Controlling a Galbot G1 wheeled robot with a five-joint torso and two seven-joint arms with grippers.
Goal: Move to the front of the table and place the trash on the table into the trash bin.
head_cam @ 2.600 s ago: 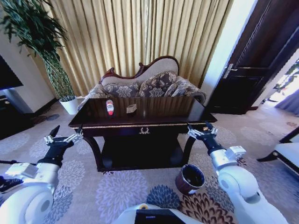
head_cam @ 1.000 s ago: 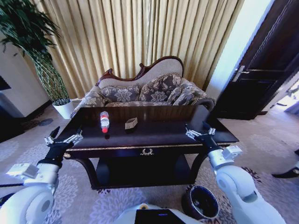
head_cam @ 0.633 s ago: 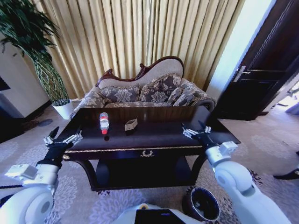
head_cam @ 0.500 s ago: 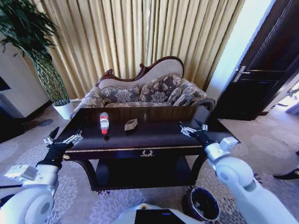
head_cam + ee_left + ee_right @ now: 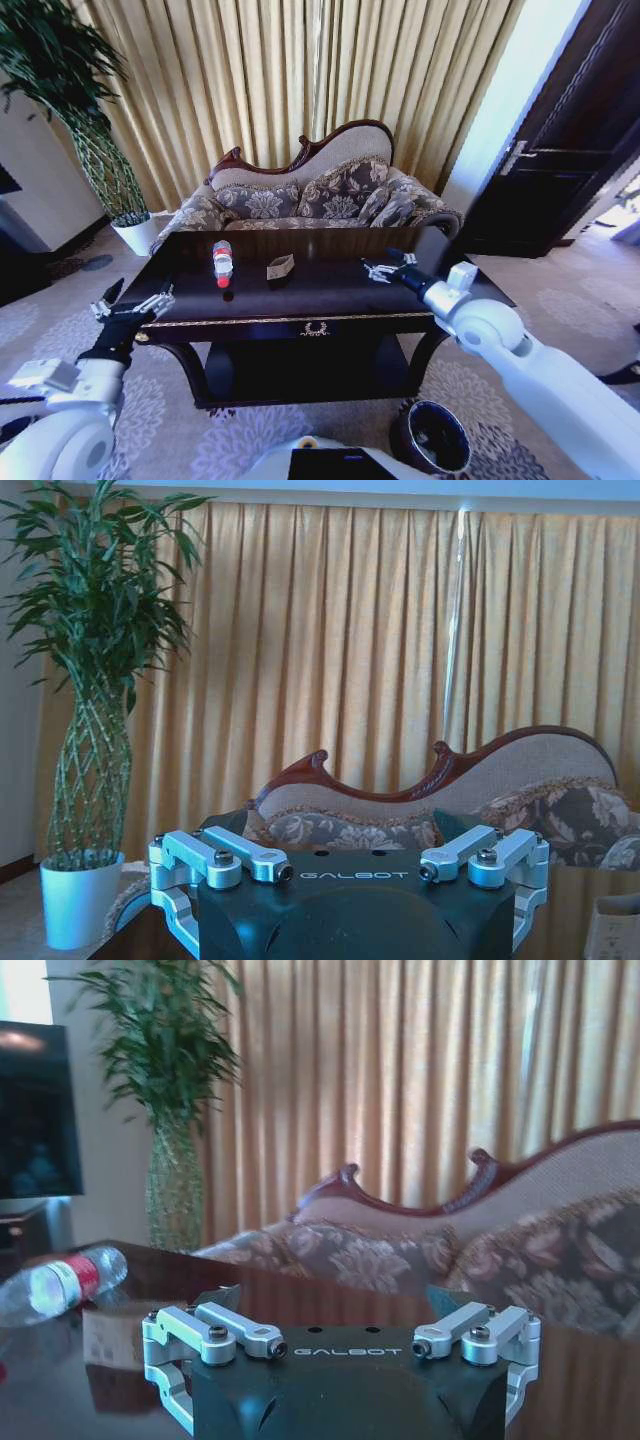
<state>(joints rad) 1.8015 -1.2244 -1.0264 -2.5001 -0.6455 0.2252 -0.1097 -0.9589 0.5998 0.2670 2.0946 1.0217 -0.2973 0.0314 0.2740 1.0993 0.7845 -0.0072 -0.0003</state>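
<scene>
The dark glossy table (image 5: 330,292) stands right in front of me. On its left half lie a clear bottle (image 5: 222,262) with a red label and a small tan box (image 5: 280,266). My right gripper (image 5: 379,268) hovers open, low over the tabletop, to the right of the box. In the right wrist view the gripper (image 5: 345,1345) looks across the top at the bottle (image 5: 60,1280) and the box (image 5: 105,1332). My left gripper (image 5: 133,296) is open by the table's front left corner, off the top. The maroon trash bin (image 5: 432,437) sits on the carpet at my lower right.
A patterned sofa (image 5: 310,200) stands just behind the table, with gold curtains (image 5: 300,80) behind it. A potted plant (image 5: 100,150) is at the far left and a dark door (image 5: 570,150) at the right. Floral carpet surrounds the table.
The camera came closer to the table, then stopped. My right gripper has swung left and forward from the table's right front edge to over the tabletop. The left arm barely moved.
</scene>
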